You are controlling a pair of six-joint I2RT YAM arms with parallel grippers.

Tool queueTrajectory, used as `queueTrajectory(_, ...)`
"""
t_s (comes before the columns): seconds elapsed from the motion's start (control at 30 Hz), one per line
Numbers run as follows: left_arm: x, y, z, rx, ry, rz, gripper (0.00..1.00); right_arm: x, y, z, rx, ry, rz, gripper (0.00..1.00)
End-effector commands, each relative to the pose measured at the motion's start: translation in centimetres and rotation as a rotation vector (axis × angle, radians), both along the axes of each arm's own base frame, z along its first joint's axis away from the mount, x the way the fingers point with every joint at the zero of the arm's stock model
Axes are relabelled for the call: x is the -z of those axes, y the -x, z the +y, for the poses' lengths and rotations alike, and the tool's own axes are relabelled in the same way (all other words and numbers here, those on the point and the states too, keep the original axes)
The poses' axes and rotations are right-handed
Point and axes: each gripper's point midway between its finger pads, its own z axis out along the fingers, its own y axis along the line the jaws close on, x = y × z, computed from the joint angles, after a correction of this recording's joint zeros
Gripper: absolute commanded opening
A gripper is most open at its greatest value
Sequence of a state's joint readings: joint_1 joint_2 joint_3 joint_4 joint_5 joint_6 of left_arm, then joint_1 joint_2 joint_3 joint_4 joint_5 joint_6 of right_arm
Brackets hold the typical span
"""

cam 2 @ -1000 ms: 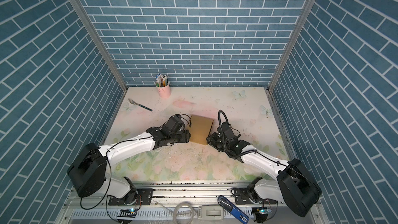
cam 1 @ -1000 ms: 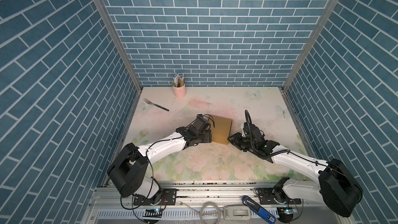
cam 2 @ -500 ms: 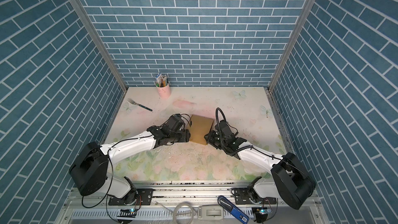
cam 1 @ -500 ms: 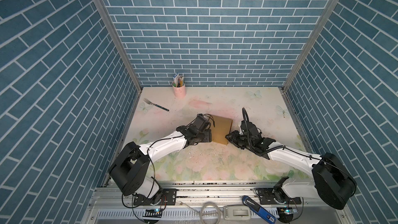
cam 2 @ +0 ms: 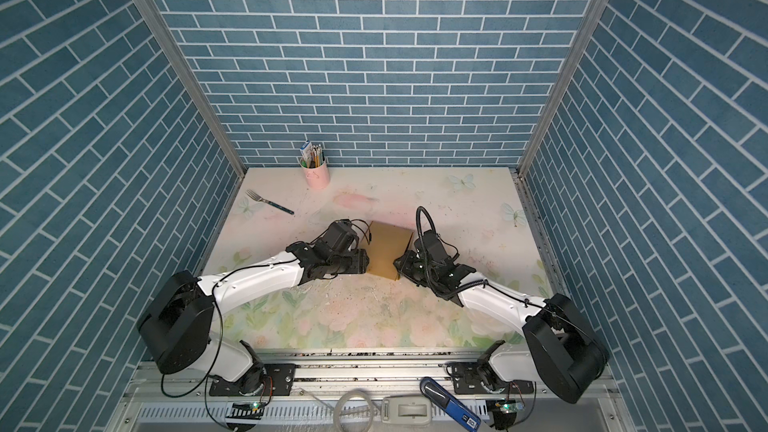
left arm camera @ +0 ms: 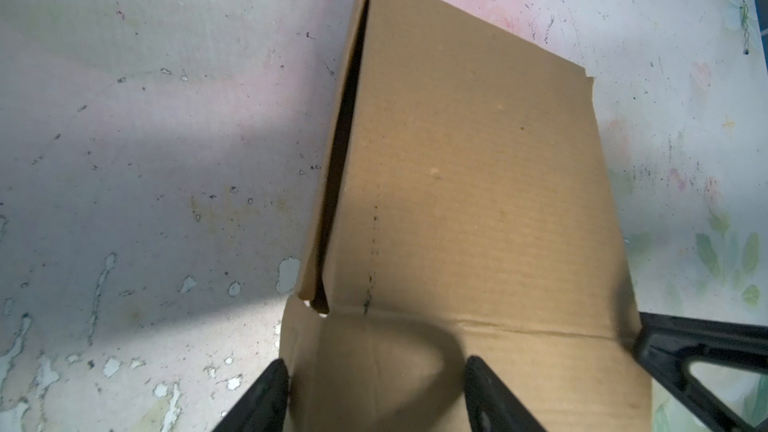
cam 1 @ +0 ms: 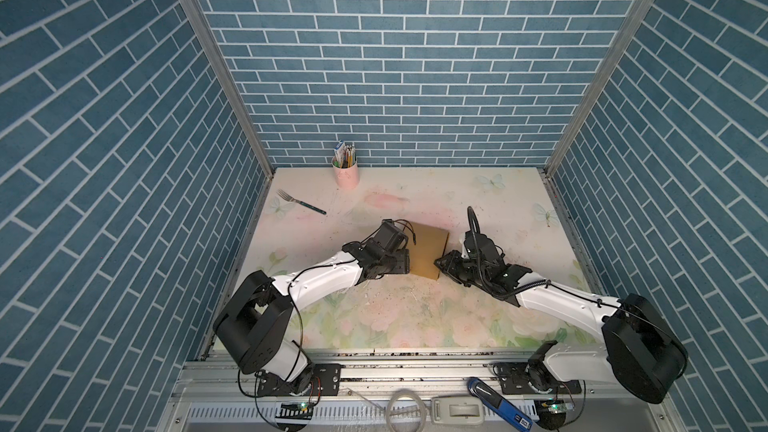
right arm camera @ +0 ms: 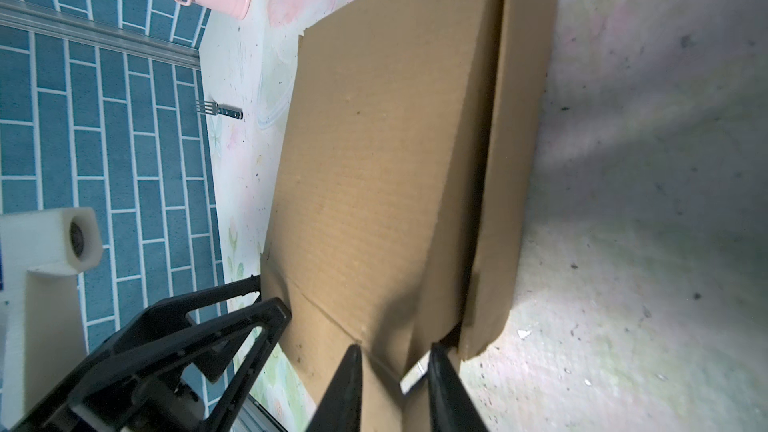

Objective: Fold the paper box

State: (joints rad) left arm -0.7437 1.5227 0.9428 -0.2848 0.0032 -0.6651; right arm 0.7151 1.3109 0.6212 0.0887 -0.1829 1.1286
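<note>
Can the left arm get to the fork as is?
Probably yes. The fork lies in the open at the back left, with nothing between it and the left gripper, which is open against the side of the paper box and must back off first.

The plain, unprinted brown cardboard paper box point(cam 1: 428, 253) lies on a pale tabletop point(cam 1: 415, 317) patterned with pink-and-green flowers. Blue brick-patterned walls point(cam 1: 395, 56) surround it. The round cup point(cam 1: 345, 175) is pink.

Plain brown paper box point(cam 1: 428, 252), nearly closed, one side flap ajar, flat on the table point(cam 1: 415, 326)
</note>
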Motion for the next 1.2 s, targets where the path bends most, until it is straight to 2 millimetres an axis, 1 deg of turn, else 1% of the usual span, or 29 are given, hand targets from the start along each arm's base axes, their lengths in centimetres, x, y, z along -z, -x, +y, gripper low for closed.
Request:
queueTrajectory(0.0,0.9,0.0,0.1,0.001,-0.012,0.019,0.69,0.2,0.1,-0.1,0.013,-0.004,0.006,0.29)
queueTrajectory(0.37,1.3,0.1,0.0,0.002,-0.009,0.025,0.69,-1.7,-0.2,0.6,0.005,-0.045,-0.022,0.28)
queueTrajectory(0.5,1.3,0.1,-0.1,0.004,-0.007,0.026,0.68,-2.1,-0.1,0.7,0.007,-0.057,-0.02,0.28)
queueTrajectory(0.87,1.2,0.0,-0.3,0.008,0.003,0.025,0.69,-3.7,0.2,1.9,-0.007,-0.117,-0.022,0.28)
queueTrajectory(1.17,1.0,0.0,-0.5,0.011,0.017,0.025,0.68,-6.0,0.3,2.3,-0.005,-0.172,-0.055,0.28)
